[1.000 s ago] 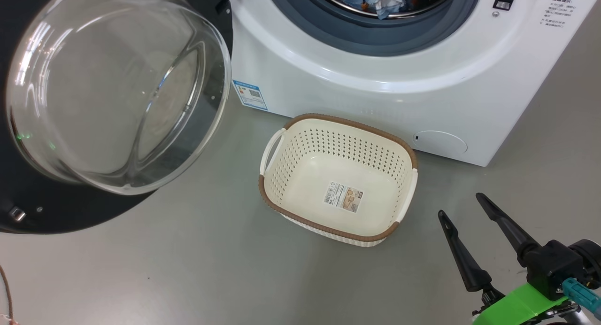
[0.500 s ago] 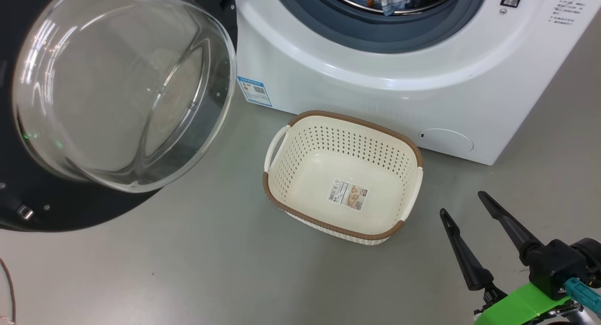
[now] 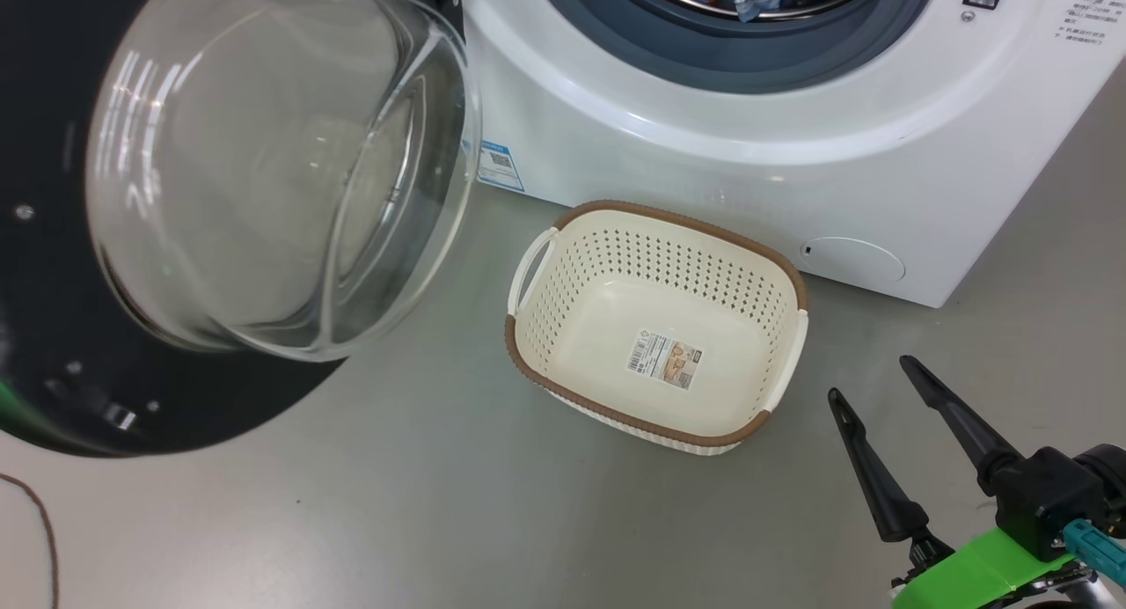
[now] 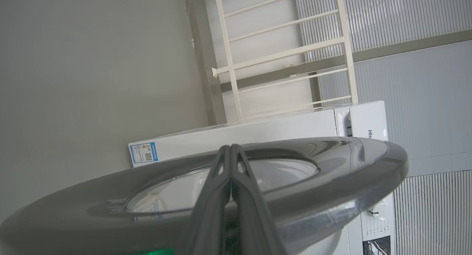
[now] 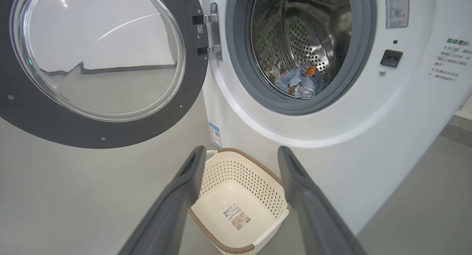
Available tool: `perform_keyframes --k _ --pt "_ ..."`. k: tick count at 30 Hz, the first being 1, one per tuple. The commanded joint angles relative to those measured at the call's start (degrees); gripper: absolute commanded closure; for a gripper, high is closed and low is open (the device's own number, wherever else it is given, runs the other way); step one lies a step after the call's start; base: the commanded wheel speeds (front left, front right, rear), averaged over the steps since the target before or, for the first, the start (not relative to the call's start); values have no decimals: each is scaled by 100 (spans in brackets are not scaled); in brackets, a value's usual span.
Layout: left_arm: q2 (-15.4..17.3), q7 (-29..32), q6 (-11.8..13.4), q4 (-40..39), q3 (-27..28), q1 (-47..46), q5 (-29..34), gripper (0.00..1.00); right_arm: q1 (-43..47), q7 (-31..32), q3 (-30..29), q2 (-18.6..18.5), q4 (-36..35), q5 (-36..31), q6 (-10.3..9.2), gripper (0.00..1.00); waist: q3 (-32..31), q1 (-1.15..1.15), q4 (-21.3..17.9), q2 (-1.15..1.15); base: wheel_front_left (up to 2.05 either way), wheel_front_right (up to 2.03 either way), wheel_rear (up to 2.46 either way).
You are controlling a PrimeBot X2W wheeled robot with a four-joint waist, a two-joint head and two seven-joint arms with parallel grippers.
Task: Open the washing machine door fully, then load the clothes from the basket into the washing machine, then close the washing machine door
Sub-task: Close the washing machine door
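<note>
While the large round washing machine door (image 3: 255, 187), its glossy black rim ringing a bulging clear glass bowl, stands swung open, the light-blue printed fabric clothes (image 5: 300, 83) lie in the perforated steel drum (image 5: 308, 37) of the white boxy washing machine (image 3: 704, 178). The cream perforated plastic basket (image 3: 651, 266) sits on the grey floor (image 3: 422, 503) just before the machine. At the door's outer face, the left gripper (image 4: 230, 147) is clenched on nothing. Beside the basket, the right gripper (image 3: 870, 378) is spread, holding nothing.
</note>
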Motion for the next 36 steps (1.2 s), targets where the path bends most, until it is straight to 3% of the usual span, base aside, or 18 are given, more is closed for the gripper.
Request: perform_keyframes --k 1,23,36 --pt "192 239 -81 -331 73 61 -38 100 -176 -6 95 -47 -182 100 35 0 12 0 10 0 0 0 0" --pt "-243 1315 -105 -2790 -100 1523 -301 100 -170 -375 -157 299 -3 72 35 0 -101 0 -247 0 0 0 0" --pt "-751 1555 151 -4055 -647 2126 -448 100 -120 -590 -124 537 200 28 35 0 -397 0 -687 0 0 0 0"
